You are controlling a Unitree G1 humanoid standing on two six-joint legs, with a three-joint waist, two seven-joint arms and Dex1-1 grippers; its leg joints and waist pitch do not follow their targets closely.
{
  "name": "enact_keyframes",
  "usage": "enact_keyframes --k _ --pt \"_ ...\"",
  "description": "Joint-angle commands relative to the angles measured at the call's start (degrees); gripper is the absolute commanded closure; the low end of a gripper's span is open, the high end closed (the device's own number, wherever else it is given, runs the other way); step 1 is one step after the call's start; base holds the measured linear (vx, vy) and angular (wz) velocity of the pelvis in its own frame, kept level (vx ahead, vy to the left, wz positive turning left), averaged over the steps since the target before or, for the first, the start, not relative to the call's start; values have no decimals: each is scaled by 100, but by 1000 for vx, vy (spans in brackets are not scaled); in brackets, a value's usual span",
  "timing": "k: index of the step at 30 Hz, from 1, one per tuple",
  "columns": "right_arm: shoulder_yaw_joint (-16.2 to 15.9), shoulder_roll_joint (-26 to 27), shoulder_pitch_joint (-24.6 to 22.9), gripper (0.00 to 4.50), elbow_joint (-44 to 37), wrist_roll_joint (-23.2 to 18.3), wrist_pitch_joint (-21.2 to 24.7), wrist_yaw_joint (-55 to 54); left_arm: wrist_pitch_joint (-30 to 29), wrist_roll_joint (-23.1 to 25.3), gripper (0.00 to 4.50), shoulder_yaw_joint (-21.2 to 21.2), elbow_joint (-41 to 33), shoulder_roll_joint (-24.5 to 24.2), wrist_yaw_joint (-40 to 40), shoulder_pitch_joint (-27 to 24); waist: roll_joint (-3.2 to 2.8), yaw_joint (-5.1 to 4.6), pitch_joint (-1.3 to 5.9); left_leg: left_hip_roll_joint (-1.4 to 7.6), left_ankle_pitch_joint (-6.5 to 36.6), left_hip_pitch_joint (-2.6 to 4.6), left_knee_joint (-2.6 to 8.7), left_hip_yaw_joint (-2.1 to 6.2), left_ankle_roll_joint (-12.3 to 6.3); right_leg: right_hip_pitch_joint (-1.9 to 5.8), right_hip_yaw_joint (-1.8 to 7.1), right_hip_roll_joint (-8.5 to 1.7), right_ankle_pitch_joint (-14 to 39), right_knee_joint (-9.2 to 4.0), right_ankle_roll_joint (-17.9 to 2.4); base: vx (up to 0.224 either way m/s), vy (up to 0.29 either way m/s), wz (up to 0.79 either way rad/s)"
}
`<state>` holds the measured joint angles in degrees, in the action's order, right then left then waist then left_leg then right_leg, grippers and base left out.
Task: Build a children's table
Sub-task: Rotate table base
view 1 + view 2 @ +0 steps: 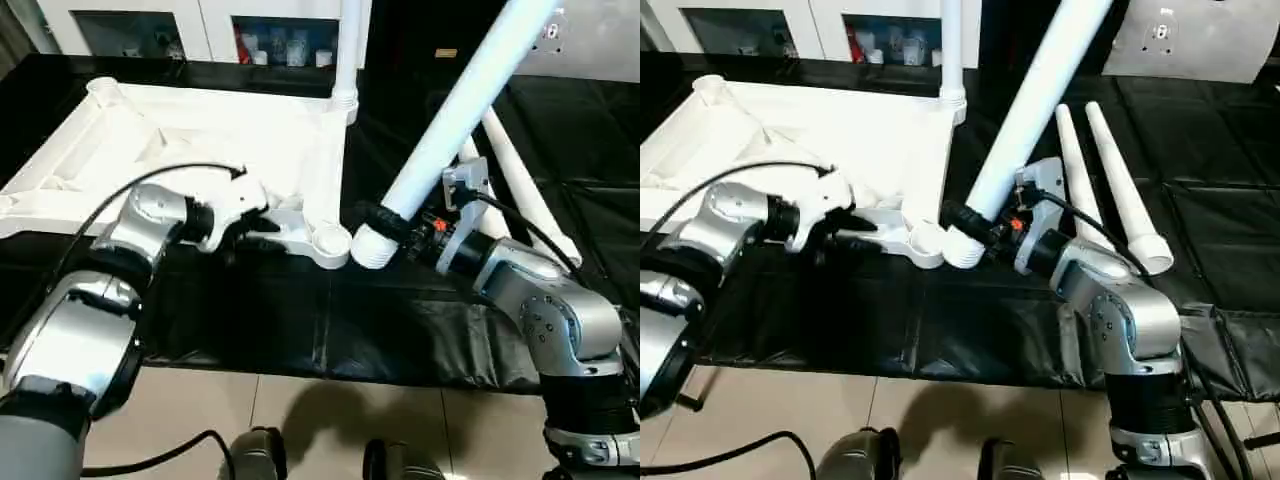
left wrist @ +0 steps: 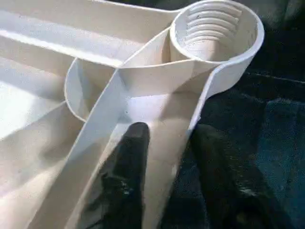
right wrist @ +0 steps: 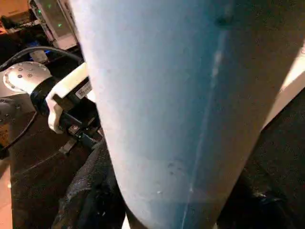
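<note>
Legs go into the round sockets, so the top (image 1: 200, 130) lies upside down on the black mat (image 1: 300, 320). The right claw (image 1: 385, 222) holds a leg (image 1: 450, 110) tight near its fat end, just beside the near socket (image 1: 328, 243), likely to line it up. The left claw (image 1: 262, 224) has one finger (image 2: 126, 176) inside the top's edge wall and one outside, probably to keep the top from sliding. One leg (image 1: 347, 50) already stands in the far corner. Two more legs (image 1: 1105, 185) lie on the mat to the right, out of the way. A cabinet (image 1: 250, 30) stands behind.
</note>
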<state>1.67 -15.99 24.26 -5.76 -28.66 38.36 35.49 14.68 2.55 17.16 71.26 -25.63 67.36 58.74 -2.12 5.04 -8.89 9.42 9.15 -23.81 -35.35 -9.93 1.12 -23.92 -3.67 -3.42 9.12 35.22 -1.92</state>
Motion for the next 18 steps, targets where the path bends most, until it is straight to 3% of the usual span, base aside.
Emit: enact_keyframes --k 1,3,9,18 --pt "-47 -29 -33 257 -186 -61 63 49 53 99 319 -58 75 0 -35 67 -74 -12 549 386 1364 253 478 171 71 318 329 -602 1043 -387 -1514 0 0 0" --pt "-64 -24 -57 257 -191 -58 55 47 131 137 338 -68 94 2 -72 79 -46 -15 539 381 1418 253 484 170 72 316 331 -605 1156 -406 -1486 0 0 0" --pt "-155 -10 -91 257 -218 -62 55 77 184 205 380 -124 176 26 -67 125 -60 -20 510 389 1703 281 511 193 167 298 335 -619 1690 -467 -1330 0 0 0" --pt "-195 -89 -99 257 -230 -72 44 145 547 795 427 246 231 -121 -206 97 -55 -30 514 377 1598 295 525 179 139 333 347 -627 1608 -481 -1333 0 0 0"
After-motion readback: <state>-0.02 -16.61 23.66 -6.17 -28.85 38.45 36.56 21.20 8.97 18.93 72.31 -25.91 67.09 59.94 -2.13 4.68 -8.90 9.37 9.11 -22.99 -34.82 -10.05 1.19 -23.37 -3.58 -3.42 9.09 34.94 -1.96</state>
